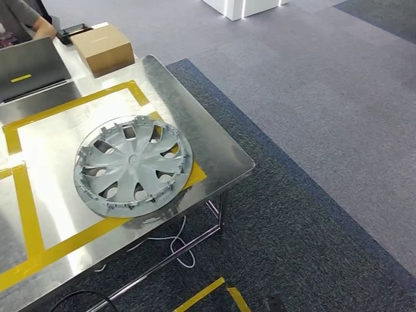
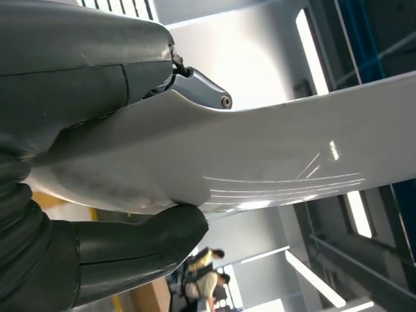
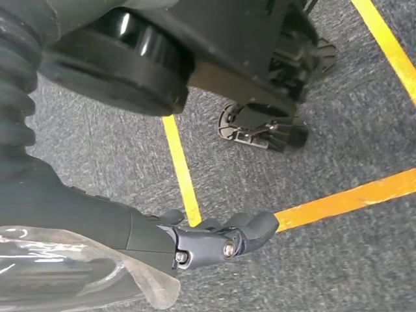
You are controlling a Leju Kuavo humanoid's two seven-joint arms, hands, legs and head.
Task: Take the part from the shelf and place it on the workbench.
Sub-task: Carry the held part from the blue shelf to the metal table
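Note:
My left hand (image 2: pixel 83 117) grips a smooth, pale grey curved part (image 2: pixel 275 149), thumb (image 2: pixel 142 244) on one face and fingers (image 2: pixel 201 88) on the other. The part stretches away from the hand, with ceiling lights behind it. A silver wheel cover (image 1: pixel 132 166) with several spokes lies flat on the shiny metal workbench (image 1: pixel 216 153), inside a yellow tape frame near the bench's right corner. My right hand (image 3: pixel 216 240) hangs above the grey carpet with its fingers stretched out, lightly bent, holding nothing.
A cardboard box (image 1: pixel 103 47) and a grey laptop-like case (image 1: pixel 29 68) sit at the bench's far end, where a person (image 1: pixel 34 23) stands. A white cable (image 1: pixel 177 247) hangs under the bench. Yellow tape lines (image 3: pixel 181 169) cross the carpet.

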